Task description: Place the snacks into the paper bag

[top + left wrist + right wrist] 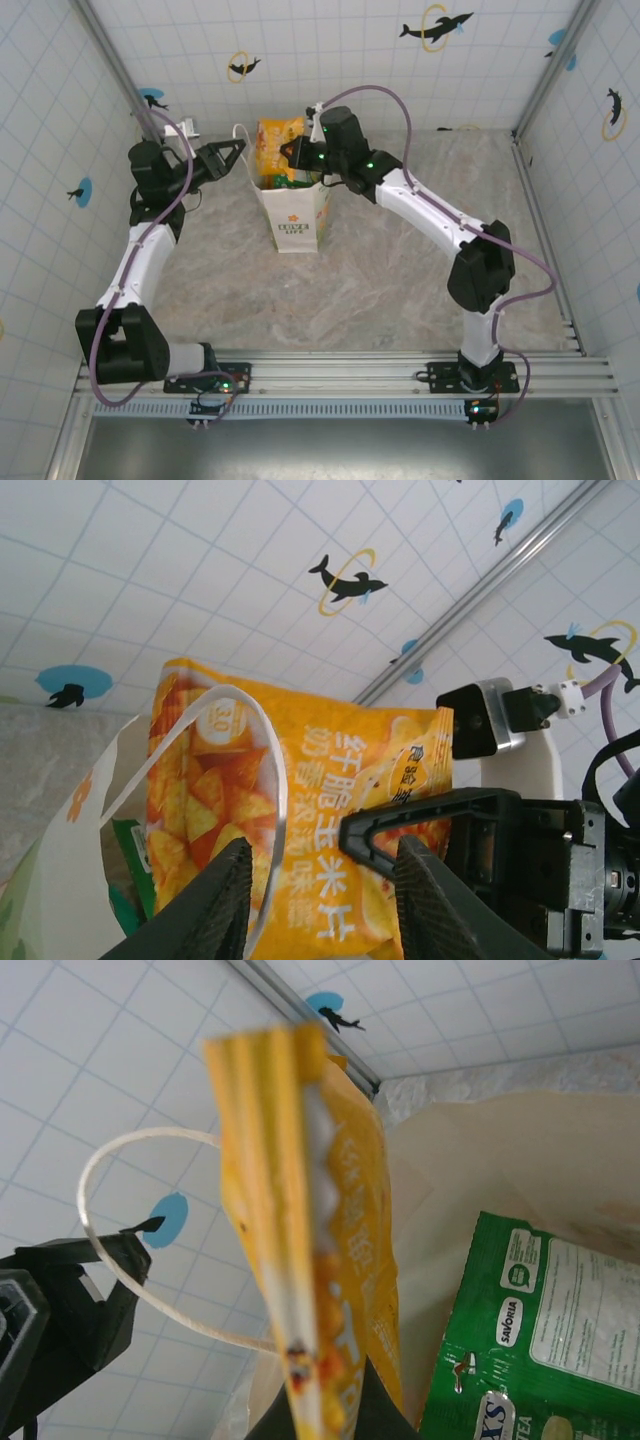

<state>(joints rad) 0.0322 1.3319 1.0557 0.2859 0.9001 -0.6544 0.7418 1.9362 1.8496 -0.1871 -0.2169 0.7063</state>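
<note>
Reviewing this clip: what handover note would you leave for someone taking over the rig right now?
Left tool: jaws apart, a strand of the bag's handle loop between them.
Right tool: shut on the orange packet, held upright at the mouth of the paper bag.
Done: a green packet lies inside the bag.
To do: lower and release the orange packet into the bag.

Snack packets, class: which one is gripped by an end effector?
The orange-yellow packet, pinched upright by the right end effector at the paper bag mouth; the green packet lies inside it, ungripped.
</note>
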